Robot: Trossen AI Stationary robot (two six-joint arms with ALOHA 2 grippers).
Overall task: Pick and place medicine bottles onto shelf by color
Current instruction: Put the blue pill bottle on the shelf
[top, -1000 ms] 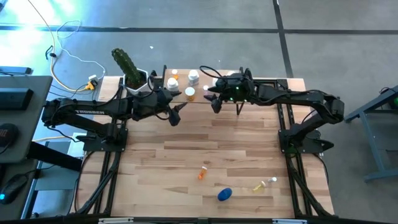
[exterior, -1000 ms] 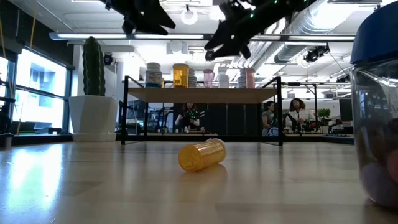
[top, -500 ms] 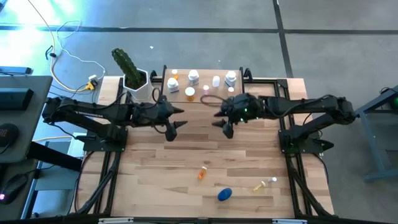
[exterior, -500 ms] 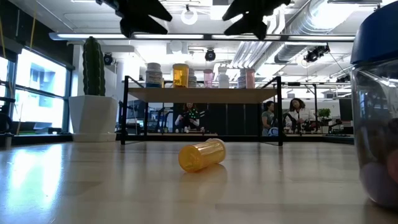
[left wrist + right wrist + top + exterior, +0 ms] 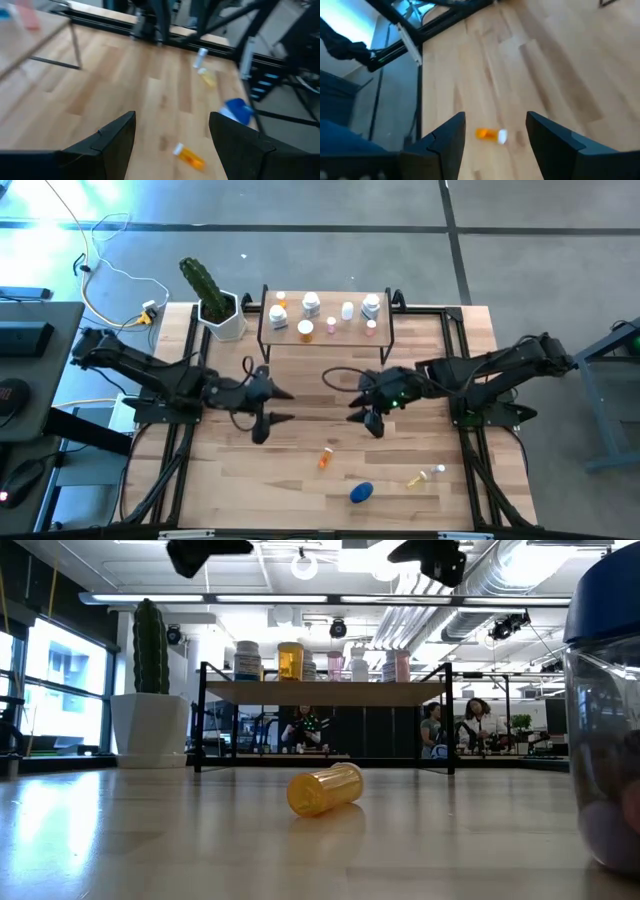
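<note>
Jaws spread and empty on your left gripper (image 5: 272, 408) and right gripper (image 5: 362, 413); cylindrical orange bottle (image 5: 325, 457) lies at six o'clock.

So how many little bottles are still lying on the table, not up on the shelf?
3, in the high view: an orange bottle mid-table, a yellowish bottle to its right, and a white-capped bottle just right of that. The arms might hide others.

The floor (image 5: 540, 240) is grey. Big windows (image 5: 40, 690) let in light, and long pipes (image 5: 500, 580) run along the ceiling.
</note>
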